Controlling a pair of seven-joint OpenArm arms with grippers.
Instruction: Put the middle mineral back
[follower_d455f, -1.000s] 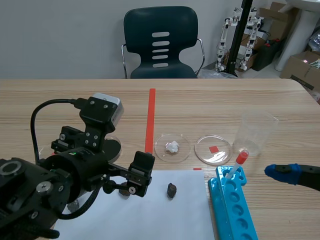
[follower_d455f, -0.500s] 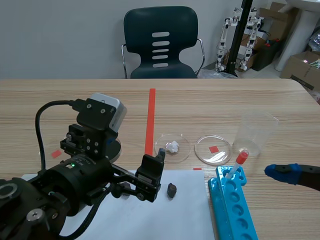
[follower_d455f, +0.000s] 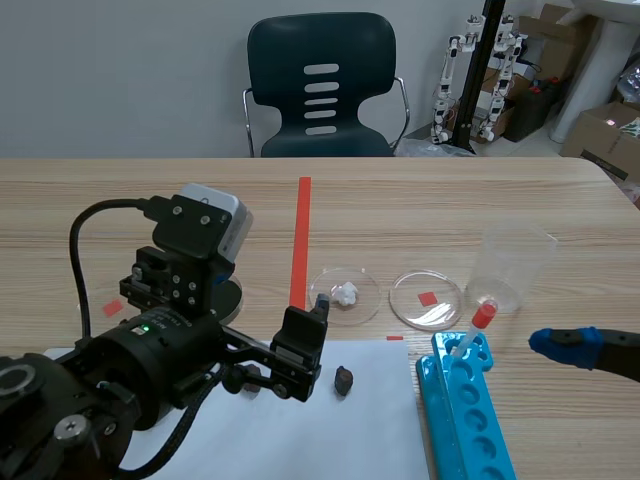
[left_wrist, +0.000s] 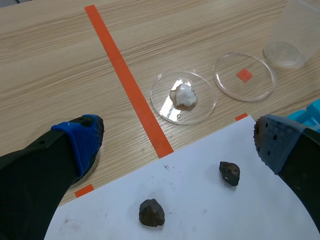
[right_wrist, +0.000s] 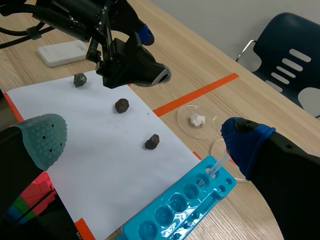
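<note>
**Left arm moves over paper (left_wrist: 210, 215)**

The left pincer (left_wrist: 177, 142), spread wide, has shifted above the paper on the worktop (left_wrist: 50, 75). The middle mineral (left_wrist: 151, 212) lies on that paper beneath it. The right pincer (right_wrist: 145, 136) is spread too.

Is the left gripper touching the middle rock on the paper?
Apart. In the left wrist view the middle rock lies between the open fingers of the left gripper, bare paper on both sides.
</note>
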